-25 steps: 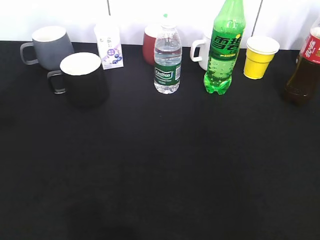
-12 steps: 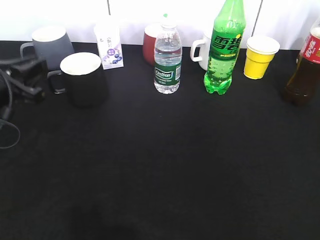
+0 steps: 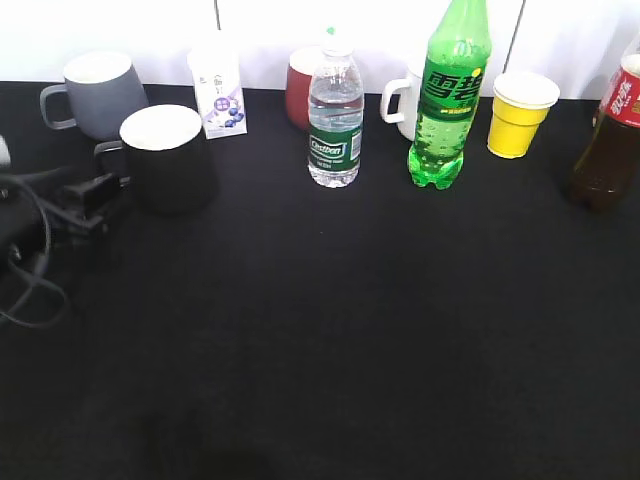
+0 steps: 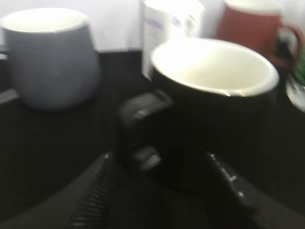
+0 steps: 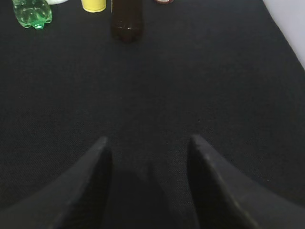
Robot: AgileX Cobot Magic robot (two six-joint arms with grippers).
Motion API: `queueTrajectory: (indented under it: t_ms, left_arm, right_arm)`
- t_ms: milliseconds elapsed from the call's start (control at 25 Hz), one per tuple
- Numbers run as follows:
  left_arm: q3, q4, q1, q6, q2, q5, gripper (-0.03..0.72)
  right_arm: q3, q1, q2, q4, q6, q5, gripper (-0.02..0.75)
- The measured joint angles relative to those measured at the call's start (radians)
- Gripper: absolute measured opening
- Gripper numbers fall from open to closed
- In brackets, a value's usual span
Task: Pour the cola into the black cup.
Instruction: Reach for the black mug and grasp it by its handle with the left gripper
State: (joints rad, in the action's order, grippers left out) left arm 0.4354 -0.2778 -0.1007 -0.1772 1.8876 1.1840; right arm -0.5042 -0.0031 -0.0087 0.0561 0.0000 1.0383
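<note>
The black cup (image 3: pixel 166 157), white inside, stands at the back left of the black table with its handle facing left. My left gripper (image 3: pixel 93 192) is open just left of the handle. In the left wrist view the cup (image 4: pixel 217 105) fills the middle, and its handle (image 4: pixel 142 136) lies just ahead of the gap of my open left gripper (image 4: pixel 158 155), not gripped. The cola (image 3: pixel 607 135) stands at the far right edge. In the right wrist view its dark base (image 5: pixel 126 21) is far ahead of my open, empty right gripper (image 5: pixel 148 139).
Along the back stand a grey mug (image 3: pixel 95 92), a small white carton (image 3: pixel 219 88), a dark red mug (image 3: pixel 300 90), a water bottle (image 3: pixel 334 118), a green soda bottle (image 3: pixel 449 95), a white mug (image 3: pixel 402 100) and a yellow cup (image 3: pixel 521 113). A white wall runs behind them.
My left arm came into the exterior view from the left edge, then moved lower and nearer, ending beside the black cup's handle. The bottles and cups have not moved.
</note>
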Motion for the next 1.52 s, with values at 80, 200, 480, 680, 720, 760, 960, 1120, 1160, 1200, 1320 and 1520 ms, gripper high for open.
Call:
queueTrajectory:
  t_ms: [80, 200, 480, 680, 720, 760, 960, 1120, 1160, 1200, 1320, 1520]
  left_arm:
    - [0.006, 0.035, 0.0, 0.0, 0.084, 0.015, 0.455]
    - [0.033, 0.038, 0.0, -0.001, 0.113, 0.019, 0.455]
    - [0.064, 0.044, 0.0, -0.001, 0.079, 0.022, 0.456]
    - [0.11, 0.044, 0.0, -0.001, 0.078, 0.023, 0.456]
    - [0.11, 0.044, 0.0, -0.001, 0.078, 0.023, 0.456]
    - [0.111, 0.044, 0.0, -0.001, 0.079, 0.023, 0.456]
    - [0.169, 0.052, 0.0, -0.001, 0.119, 0.022, 0.456]
    - [0.183, 0.057, 0.0, -0.004, 0.173, 0.046, 0.456]
    - [0.195, 0.057, 0.0, -0.004, 0.177, 0.044, 0.456]
    - [0.209, 0.058, 0.0, -0.004, 0.182, 0.04, 0.456]
    - [0.241, 0.059, 0.0, -0.004, 0.182, 0.032, 0.456]
    - [0.28, 0.055, 0.0, -0.004, 0.209, 0.027, 0.456]
  right_arm:
    - [0.0, 0.0, 0.0, 0.0, 0.0, 0.0, 0.397]
    - [0.0, 0.0, 0.0, 0.0, 0.0, 0.0, 0.397]
    - [0.0, 0.0, 0.0, -0.002, 0.0, 0.0, 0.397]
    - [0.0, 0.0, 0.0, -0.004, 0.0, 0.0, 0.396]
    - [0.0, 0.0, 0.0, -0.005, 0.0, 0.0, 0.396]
    - [0.0, 0.0, 0.0, -0.007, 0.0, 0.0, 0.396]
    - [0.0, 0.0, 0.0, -0.007, 0.0, 0.0, 0.396]
    - [0.0, 0.0, 0.0, -0.007, 0.0, 0.0, 0.397]
    - [0.0, 0.0, 0.0, -0.008, 0.0, 0.0, 0.397]
    - [0.0, 0.0, 0.0, -0.008, 0.0, 0.0, 0.397]
    - [0.0, 0.0, 0.0, -0.008, 0.0, 0.0, 0.396]
    - [0.0, 0.0, 0.0, -0.008, 0.0, 0.0, 0.397]
